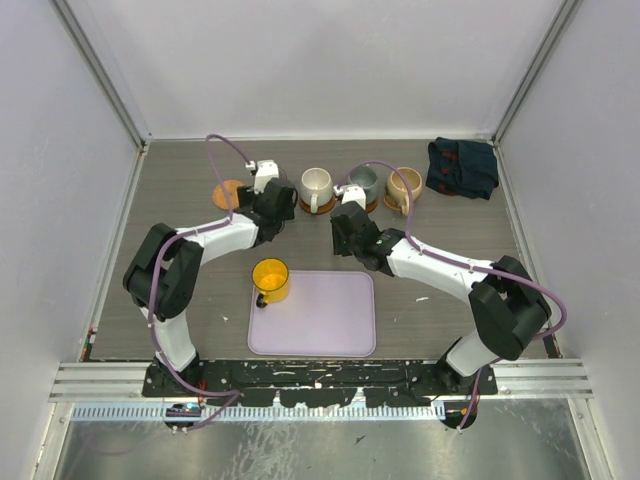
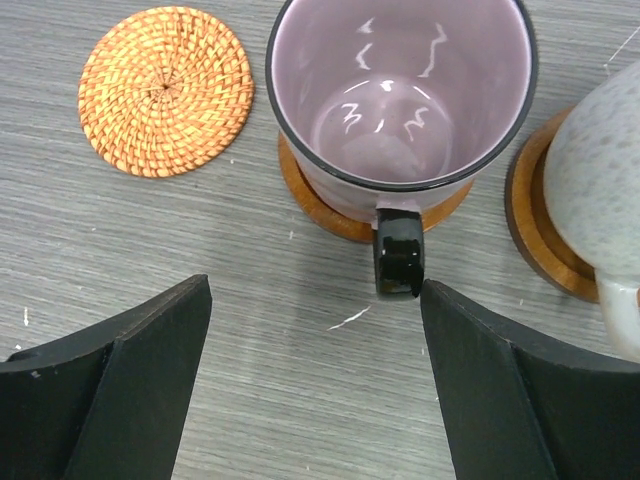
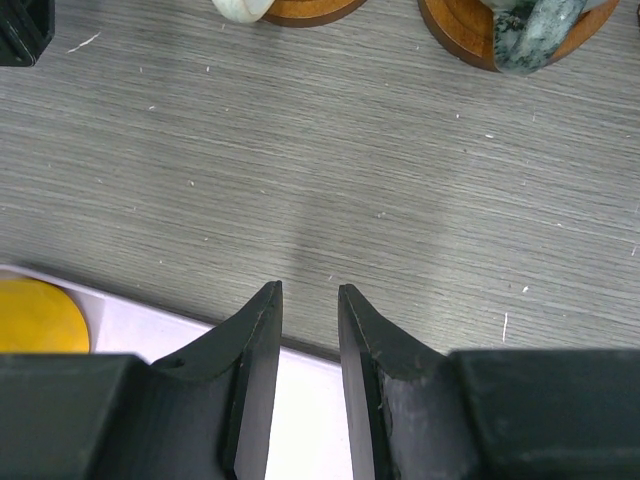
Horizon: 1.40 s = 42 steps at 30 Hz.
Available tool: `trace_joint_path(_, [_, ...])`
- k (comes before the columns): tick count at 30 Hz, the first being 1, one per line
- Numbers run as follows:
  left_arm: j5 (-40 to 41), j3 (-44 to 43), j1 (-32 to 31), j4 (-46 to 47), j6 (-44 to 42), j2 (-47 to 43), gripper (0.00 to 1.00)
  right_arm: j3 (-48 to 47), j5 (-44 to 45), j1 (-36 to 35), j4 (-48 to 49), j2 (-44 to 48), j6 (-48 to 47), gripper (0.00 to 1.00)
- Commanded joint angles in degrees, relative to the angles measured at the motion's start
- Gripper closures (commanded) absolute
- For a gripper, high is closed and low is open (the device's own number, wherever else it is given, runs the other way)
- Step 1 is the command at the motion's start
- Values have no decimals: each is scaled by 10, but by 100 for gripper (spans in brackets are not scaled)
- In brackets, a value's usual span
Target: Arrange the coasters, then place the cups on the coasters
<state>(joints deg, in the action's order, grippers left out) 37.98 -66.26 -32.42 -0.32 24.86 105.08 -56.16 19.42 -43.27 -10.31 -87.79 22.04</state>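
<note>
In the left wrist view a purplish glass cup (image 2: pixel 400 95) stands on a wooden coaster (image 2: pixel 320 215), its dark handle facing my left gripper (image 2: pixel 315 300). That gripper is open and empty, its right finger (image 2: pixel 480 370) close beside the handle. A woven orange coaster (image 2: pixel 165 90) lies bare to the cup's left. From above, the cream-white cup (image 1: pixel 316 185), grey-green cup (image 1: pixel 363 183) and beige cup (image 1: pixel 404 186) each sit on a coaster in the back row. The yellow cup (image 1: pixel 270 280) stands on the tray's left corner. My right gripper (image 3: pixel 310 290) hovers at the tray's far edge, jaws slightly apart, holding nothing.
A lavender rectangular tray (image 1: pixel 330 320) lies at the front centre. A dark blue folded cloth (image 1: pixel 462 167) sits at the back right. White walls and metal rails enclose the table on three sides.
</note>
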Motion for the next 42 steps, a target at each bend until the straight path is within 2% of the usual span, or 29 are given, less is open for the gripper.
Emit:
trace_joint_path(1, [28,9,7,1,11,-30,13,-26,0,2,25,1,9,65])
trace_joint_path(16, [36,25,20,-9,25,-42,13,-28,-3,2,24,-10,11,65])
trace_joint_path(24, [8,36,22,-2,24,-52,13,-26,-3,2,24,-11,16,65])
trace_joint_path(27, [-22,48,22,5,19,-68,6,-23,7,2,24,-7,18,65])
trace_joint_path(33, [-80,73,22,8,13,-136,0,-10,35,2,25,11,17,61])
trace_joint_path(39, [-125,107,21,-37,-2,-231,2,4,74,3,27,38,18,60])
trace_joint_path(42, [-148,151,16,-76,-7,-294,2,12,102,2,27,54,20,58])
